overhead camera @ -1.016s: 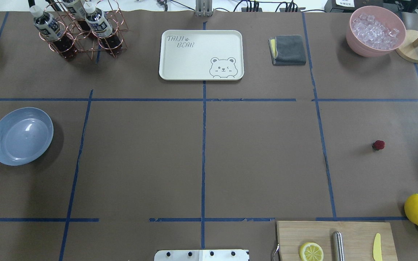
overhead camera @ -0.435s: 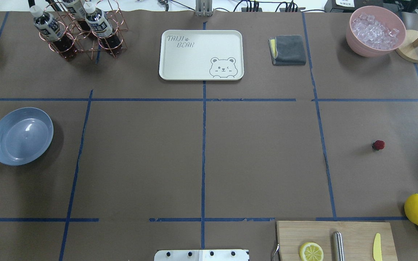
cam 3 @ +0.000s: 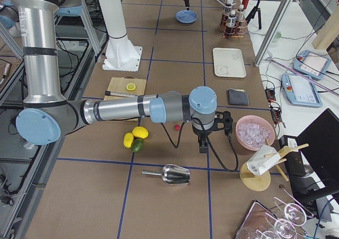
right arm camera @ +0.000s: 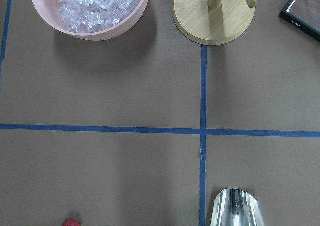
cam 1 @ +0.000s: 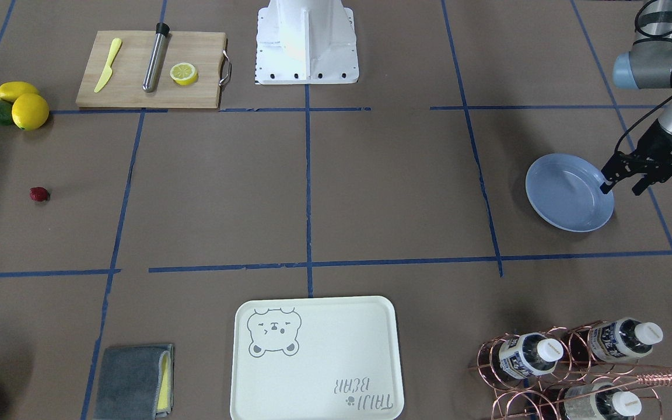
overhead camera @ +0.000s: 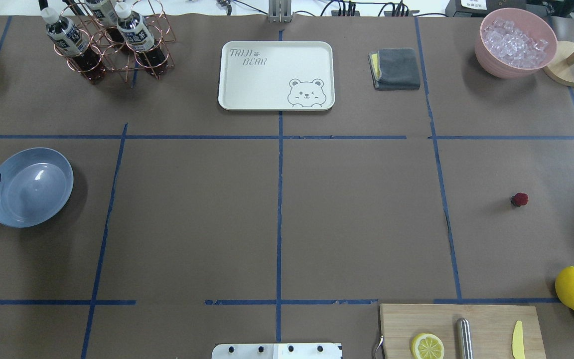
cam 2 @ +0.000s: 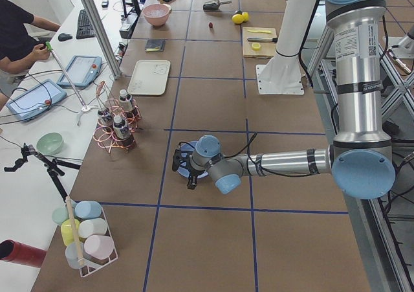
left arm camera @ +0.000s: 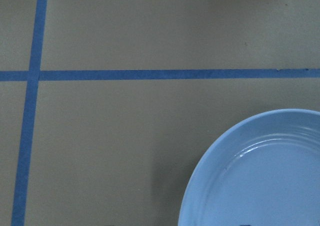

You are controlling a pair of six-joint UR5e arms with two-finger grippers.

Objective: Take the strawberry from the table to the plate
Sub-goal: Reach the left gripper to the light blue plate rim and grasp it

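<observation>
Reaching farther in than before, the left gripper [cam 1: 622, 189] — fingers apart — hangs at the rim of the plate [cam 1: 563, 195]; strawberry [cam 1: 39, 194] unmoved.

Dark red strawberry [overhead camera: 519, 200] lies on brown table [overhead camera: 357, 219], well apart from pale blue plate [overhead camera: 30, 187].

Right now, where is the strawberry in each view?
Front-facing: strawberry at left edge, below the lemons.
Overhead: right side, mid-height.
Exterior left: top centre, far end.
Exterior right: centre, right of the lemons.
Left wrist: not in it.
Right wrist: bottom-left edge.
Shared landmark, except left wrist: pink ice bowl.
</observation>
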